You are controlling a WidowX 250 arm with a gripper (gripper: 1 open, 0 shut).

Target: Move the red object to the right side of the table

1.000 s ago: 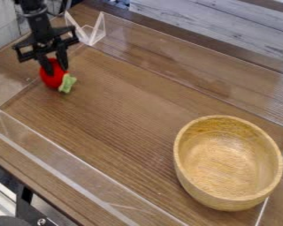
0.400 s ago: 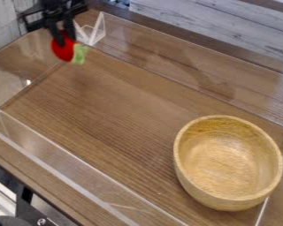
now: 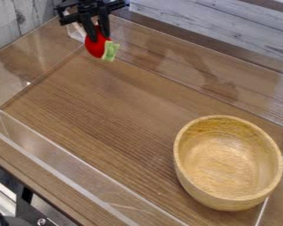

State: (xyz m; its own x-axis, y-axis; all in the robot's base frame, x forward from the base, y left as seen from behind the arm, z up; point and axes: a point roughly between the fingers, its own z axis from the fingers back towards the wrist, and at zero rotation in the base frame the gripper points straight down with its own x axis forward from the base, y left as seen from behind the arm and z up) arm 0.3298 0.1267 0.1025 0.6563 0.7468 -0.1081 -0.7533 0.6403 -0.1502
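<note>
Shift: the toy and gripper had moved rightward and farther back;
Bowl (image 3: 228, 161): sat near right, apart from the toy;
Table (image 3: 126, 110): lay bare between them;
Red toy (image 3: 95, 46): hung at far left, green tip rightward;
Gripper (image 3: 95, 28): pinched it from above, presumably for carrying right

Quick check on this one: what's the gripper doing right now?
Gripper: closed, holding the small red strawberry-like toy with a green tip.
</note>
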